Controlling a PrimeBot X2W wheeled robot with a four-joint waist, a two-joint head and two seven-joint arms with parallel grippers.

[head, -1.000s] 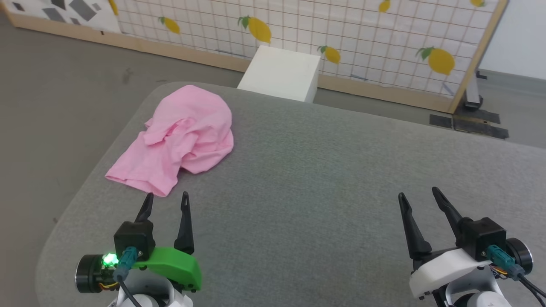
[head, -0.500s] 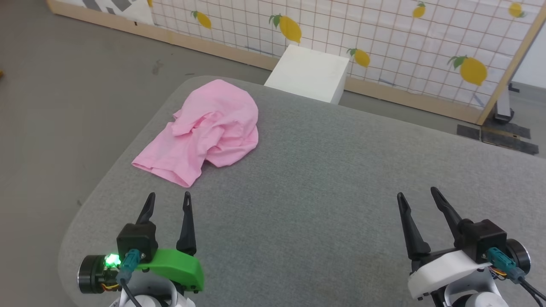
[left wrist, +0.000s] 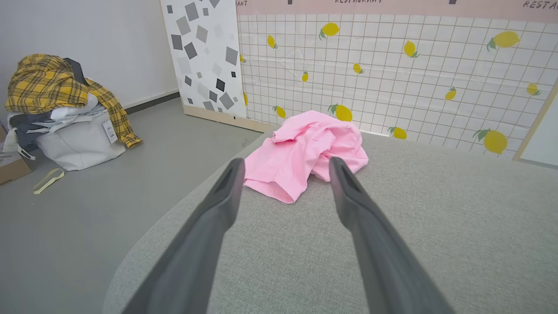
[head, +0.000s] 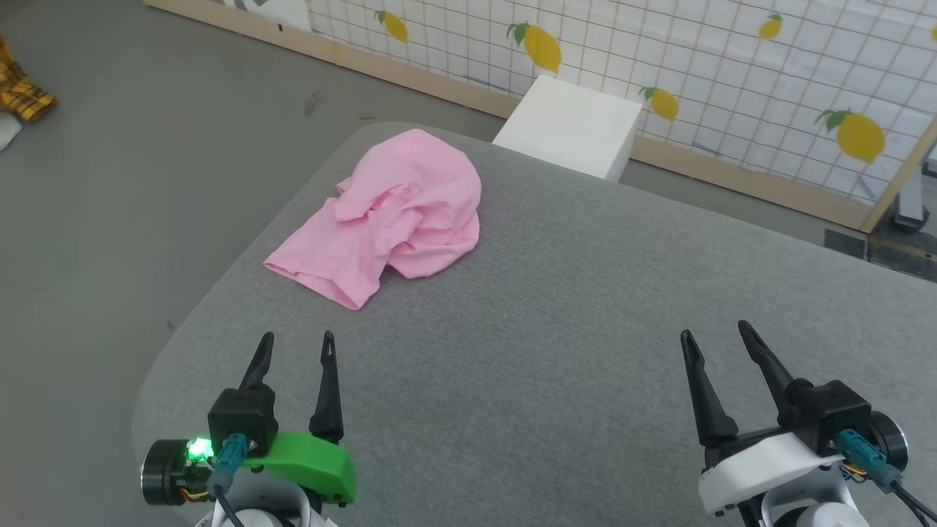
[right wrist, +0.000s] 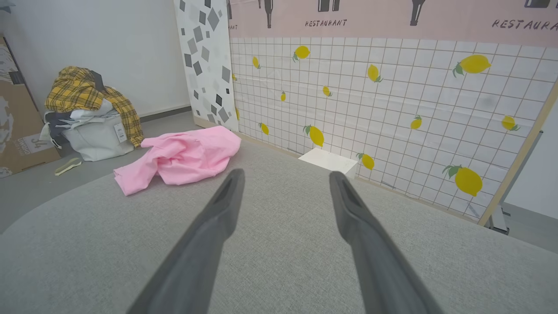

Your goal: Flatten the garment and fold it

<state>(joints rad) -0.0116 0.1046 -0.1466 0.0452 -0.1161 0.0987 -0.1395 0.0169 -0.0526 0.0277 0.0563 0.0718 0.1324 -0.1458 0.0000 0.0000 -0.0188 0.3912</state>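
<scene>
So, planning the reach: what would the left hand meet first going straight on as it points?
Likely the garment, whose near hem lies dead ahead of the left hand; depth is unclear, so the grey table top might come first.

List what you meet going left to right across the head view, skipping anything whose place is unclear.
yellow plaid cloth → pink garment → white box → right gripper

1 garment (head: 395, 212), 2 pincers (head: 297, 335) (head: 714, 329), 1 box (head: 567, 124)
</scene>
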